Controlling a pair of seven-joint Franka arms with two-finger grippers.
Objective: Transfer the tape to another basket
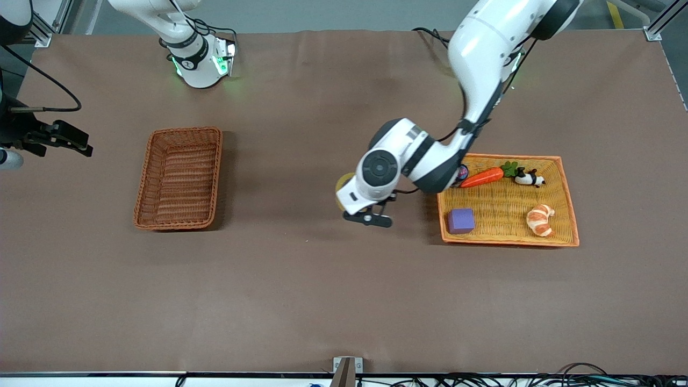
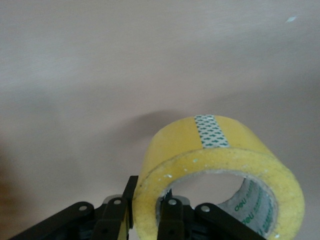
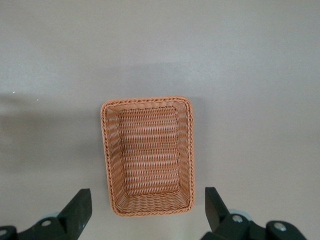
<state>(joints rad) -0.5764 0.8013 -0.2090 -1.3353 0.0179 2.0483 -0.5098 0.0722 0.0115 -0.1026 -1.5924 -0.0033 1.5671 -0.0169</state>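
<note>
The tape (image 2: 220, 150) is a yellow ring. My left gripper (image 2: 145, 210) is shut on its wall, with one finger outside the ring and one inside the hole. In the front view the left gripper (image 1: 361, 215) holds the tape (image 1: 341, 189) up over bare table, just off the orange tray's end that faces the basket; the hand hides most of the roll. The reddish-brown wicker basket (image 1: 180, 177) stands empty toward the right arm's end of the table. My right gripper (image 1: 80, 144) is open and empty at the right arm's end of the table. Its wrist view looks down on the basket (image 3: 147, 155), which shows between the open fingers of the right gripper (image 3: 147, 210).
The orange-yellow woven tray (image 1: 564, 236) holds a purple cube (image 1: 461, 220), a toy carrot (image 1: 484, 176), a croissant (image 1: 540, 219) and a small black-and-white figure (image 1: 529, 178). Brown table cloth lies between the tray and the basket.
</note>
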